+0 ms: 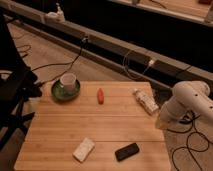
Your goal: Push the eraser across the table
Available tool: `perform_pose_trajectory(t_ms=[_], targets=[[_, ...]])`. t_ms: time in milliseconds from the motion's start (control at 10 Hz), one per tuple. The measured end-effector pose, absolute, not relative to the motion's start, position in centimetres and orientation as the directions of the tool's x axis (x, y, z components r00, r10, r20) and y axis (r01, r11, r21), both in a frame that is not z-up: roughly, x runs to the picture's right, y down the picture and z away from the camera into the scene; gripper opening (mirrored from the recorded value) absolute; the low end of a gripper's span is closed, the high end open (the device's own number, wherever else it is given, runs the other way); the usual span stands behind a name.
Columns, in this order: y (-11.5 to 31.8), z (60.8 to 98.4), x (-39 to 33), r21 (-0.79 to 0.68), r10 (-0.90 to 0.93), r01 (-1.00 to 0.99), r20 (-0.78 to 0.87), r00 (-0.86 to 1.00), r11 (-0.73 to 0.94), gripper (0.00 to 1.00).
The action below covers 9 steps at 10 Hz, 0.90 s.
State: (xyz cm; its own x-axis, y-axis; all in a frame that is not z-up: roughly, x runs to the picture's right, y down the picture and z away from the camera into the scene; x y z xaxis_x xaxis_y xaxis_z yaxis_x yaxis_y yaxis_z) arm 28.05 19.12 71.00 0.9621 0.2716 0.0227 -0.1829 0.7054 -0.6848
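The eraser (127, 151), a small flat black block, lies near the front edge of the wooden table (110, 122), right of centre. My white arm comes in from the right. The gripper (163, 120) at its end hangs by the table's right edge, beyond the eraser and to its right, apart from it. A whitish-beige block (84, 149) lies left of the eraser.
A green plate (56, 94) with a white cup (68, 81) stands at the back left. A small red object (100, 95) lies at the back middle, a wrapped packet (146, 101) at the back right. A black chair (15, 95) stands left; cables (192, 140) lie right.
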Motion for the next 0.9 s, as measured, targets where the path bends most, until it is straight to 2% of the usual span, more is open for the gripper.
perform_pose_trajectory(t_ms=[900], targets=[[26.8,73.6,25.7,-0.749,0.191,-0.125,0.002,0.982,0.651,0.00]])
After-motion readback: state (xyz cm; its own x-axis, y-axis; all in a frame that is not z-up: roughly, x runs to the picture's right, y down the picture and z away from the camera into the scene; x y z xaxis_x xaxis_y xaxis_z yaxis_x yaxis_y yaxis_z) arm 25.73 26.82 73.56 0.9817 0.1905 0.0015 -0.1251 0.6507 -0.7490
